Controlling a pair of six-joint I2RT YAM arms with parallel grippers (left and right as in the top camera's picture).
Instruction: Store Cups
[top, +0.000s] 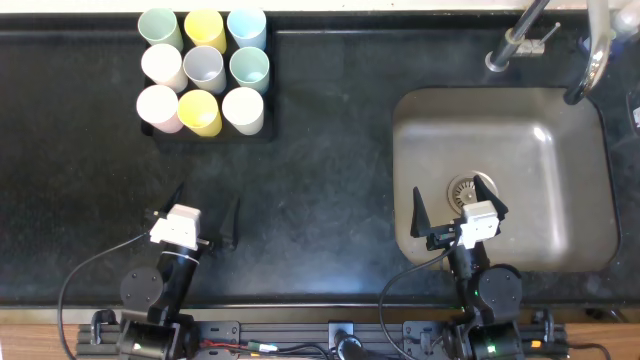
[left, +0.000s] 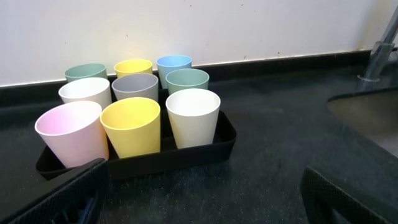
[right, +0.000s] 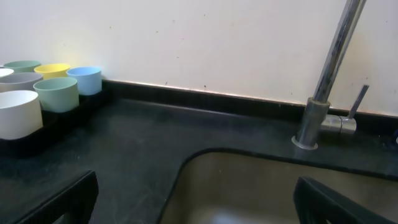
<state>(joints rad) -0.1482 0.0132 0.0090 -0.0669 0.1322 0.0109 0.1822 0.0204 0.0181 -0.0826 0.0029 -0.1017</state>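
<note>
Several plastic cups (top: 204, 71) in pink, yellow, white, grey, green and blue stand upright in a black tray (top: 268, 118) at the back left of the dark counter; the cups (left: 132, 106) fill the tray (left: 227, 142) in rows of three. My left gripper (top: 205, 215) is open near the front of the counter, well short of the tray, with nothing between its fingers (left: 74, 193). My right gripper (top: 455, 205) is open over the front part of the sink (top: 575, 110), also empty. The nearest cups (right: 43, 93) are seen far off in the right wrist view.
A steel sink basin with a drain (top: 464, 188) takes up the right side. A tap (top: 520, 38) with a lever stands behind it, seen as a tall tap (right: 323, 87) in the right wrist view. Bare black counter (top: 320, 170) lies between tray and sink.
</note>
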